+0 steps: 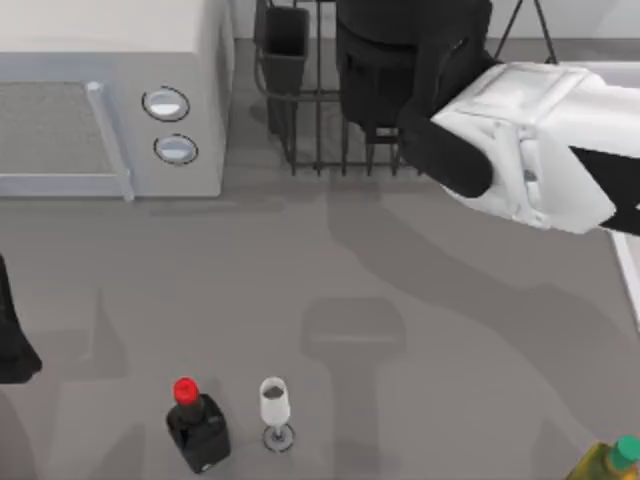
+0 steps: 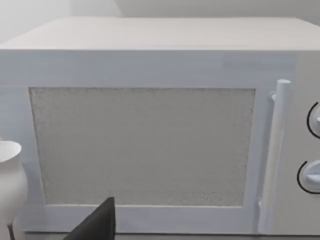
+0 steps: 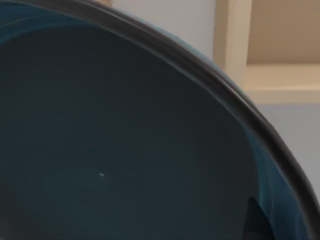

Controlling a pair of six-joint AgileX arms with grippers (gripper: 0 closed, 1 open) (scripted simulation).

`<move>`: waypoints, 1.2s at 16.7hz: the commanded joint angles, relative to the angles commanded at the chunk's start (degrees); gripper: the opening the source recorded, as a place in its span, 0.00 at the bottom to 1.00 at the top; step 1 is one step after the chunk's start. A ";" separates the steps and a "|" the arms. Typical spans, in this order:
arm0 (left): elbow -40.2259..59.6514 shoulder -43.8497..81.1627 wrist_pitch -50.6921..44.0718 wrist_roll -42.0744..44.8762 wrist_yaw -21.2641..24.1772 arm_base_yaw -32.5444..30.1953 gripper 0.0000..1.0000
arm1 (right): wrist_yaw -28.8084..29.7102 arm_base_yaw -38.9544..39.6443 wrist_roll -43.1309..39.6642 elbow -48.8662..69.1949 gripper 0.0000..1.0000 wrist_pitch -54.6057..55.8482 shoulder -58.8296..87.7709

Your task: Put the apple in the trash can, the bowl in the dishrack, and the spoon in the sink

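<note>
Top view showed my right arm (image 1: pixel 540 140) reaching in from the right side over the dishrack (image 1: pixel 320 110) at the back of the desk (image 1: pixel 330 270), with its black wrist above the rack's upright bars beside the black utensil cup (image 1: pixel 282 45). Whether the right end effector was apart or clamped on the bowl I cannot tell. Right wrist view had the bowl's dark blue inside (image 3: pixel 110 150) very close, its rim (image 3: pixel 210 75) curving across. My left arm (image 1: pixel 12 340) was parked at the left edge of the desk; its end effector's state I cannot tell. Left wrist view faced the microwave (image 2: pixel 150 140) and a white vase (image 2: pixel 10 185). Near the front stood a black bottle with a red cap (image 1: pixel 195 425) just beside a wine glass (image 1: pixel 274 405), and a yellow-green bottle (image 1: pixel 610 462) at the front right corner
</note>
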 joint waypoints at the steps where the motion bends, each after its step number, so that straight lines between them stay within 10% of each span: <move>1: 0.00 0.00 0.00 0.00 0.00 0.00 1.00 | -2.02 -1.99 -0.11 -0.65 0.00 3.98 2.96; 11: 0.00 0.00 0.00 0.00 0.00 0.00 1.00 | -10.33 -10.16 -0.31 -3.32 0.00 16.93 13.38; 20: 0.00 0.00 0.00 0.00 0.00 0.00 1.00 | -10.33 -10.16 -0.31 -3.32 0.68 16.93 13.38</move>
